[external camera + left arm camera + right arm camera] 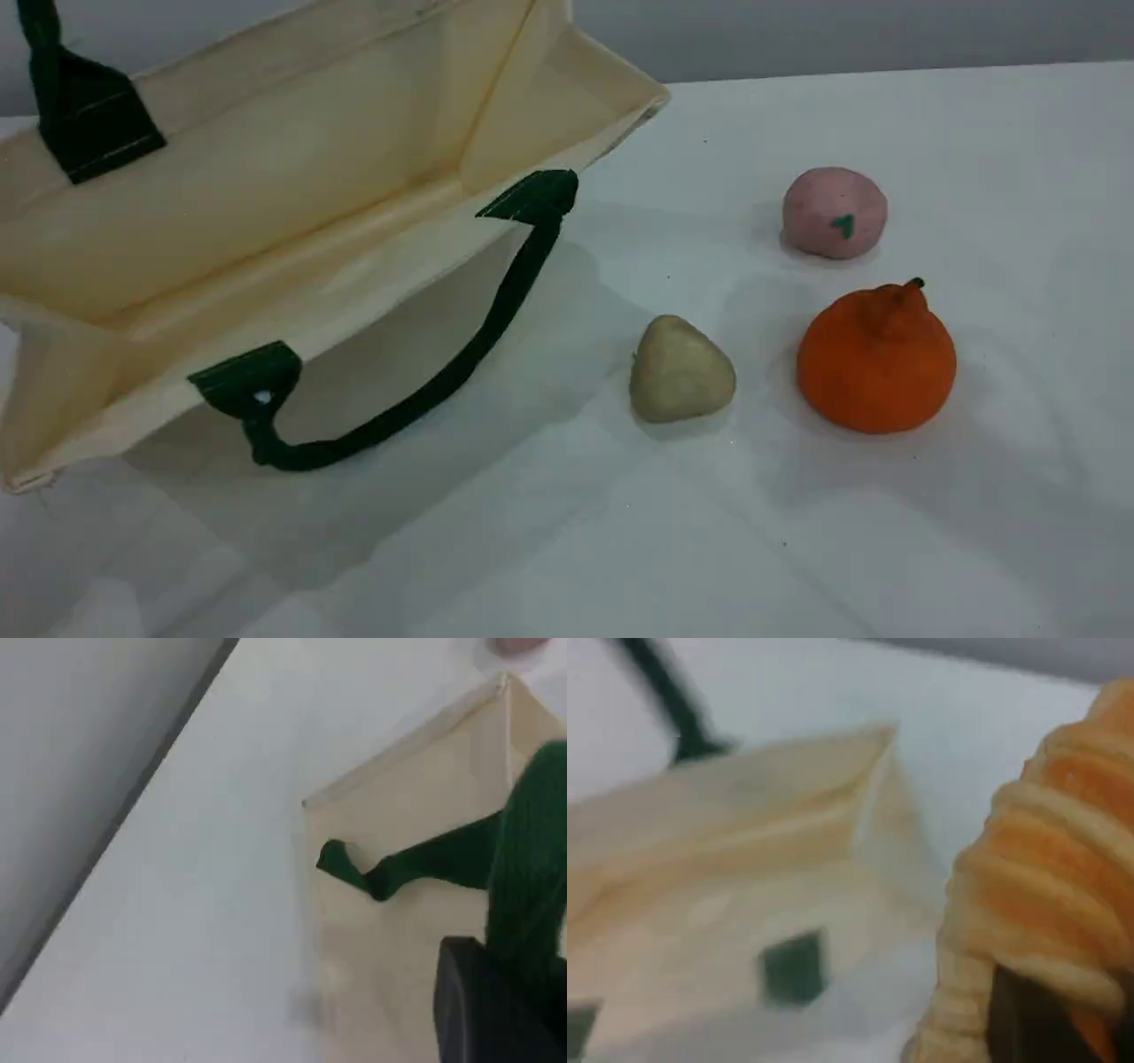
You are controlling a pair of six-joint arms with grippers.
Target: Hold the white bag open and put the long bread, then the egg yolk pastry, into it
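The white bag (292, 221) stands open at the table's left, its near green handle (425, 390) hanging down the front. The far green handle (532, 859) rises up to my left gripper (507, 992), which is shut on it; the bag's wall (416, 815) hangs beneath. The long bread (1045, 895), ridged and orange-yellow, fills the right side of the right wrist view, with my right gripper (1036, 1023) shut on it above the blurred bag (744, 904). The egg yolk pastry (680, 369) lies on the table right of the bag. Neither gripper shows in the scene view.
A pink ball with a green mark (834, 213) lies at the back right. An orange stemmed fruit (877, 359) sits just right of the pastry. The table (620, 549) is covered in white cloth.
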